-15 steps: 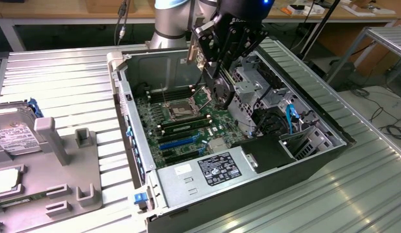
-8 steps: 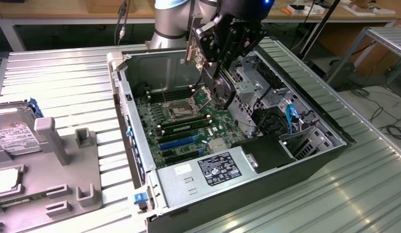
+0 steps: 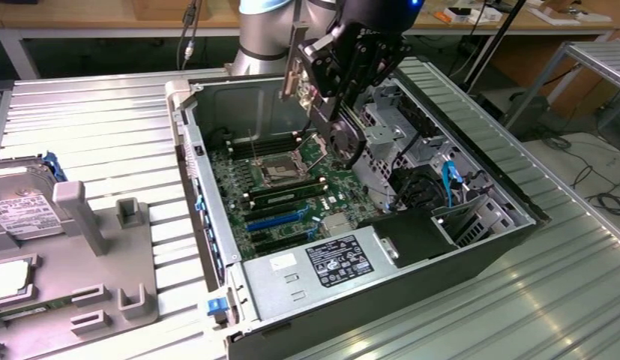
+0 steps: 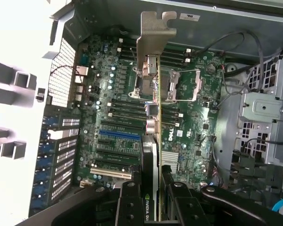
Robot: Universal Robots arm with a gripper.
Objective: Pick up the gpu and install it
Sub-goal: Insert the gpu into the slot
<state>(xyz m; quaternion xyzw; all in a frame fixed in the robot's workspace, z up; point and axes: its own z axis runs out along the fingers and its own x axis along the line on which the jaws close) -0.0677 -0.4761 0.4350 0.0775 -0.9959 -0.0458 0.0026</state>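
The open grey metal computer case (image 3: 250, 105) is viewed obliquely from above in the exterior view. The green motherboard (image 4: 108, 94), shared by both views, is viewed closely from behind the black claw (image 4: 153, 183).

gpu (image 4: 150, 155): matt silver metal bracket | case (image 3: 259, 97): dull grey sheet metal | table (image 3: 109, 135): ribbed shiny metal

In the exterior view the arm (image 3: 270, 30) is cut off at the twelve o'clock edge, the hard drive (image 3: 19, 214) at the nine o'clock edge, and the pincer (image 3: 327, 101) covers the top of the gpu (image 3: 342, 142). In the wrist view the gpu (image 4: 152, 117) stands edge-on with its faces out of sight, it hides a strip of the motherboard (image 4: 108, 117) behind it, and the pincer (image 4: 155, 207) is cropped by the picture's edge. The print on the power supply label (image 3: 339, 262) is too small to read.
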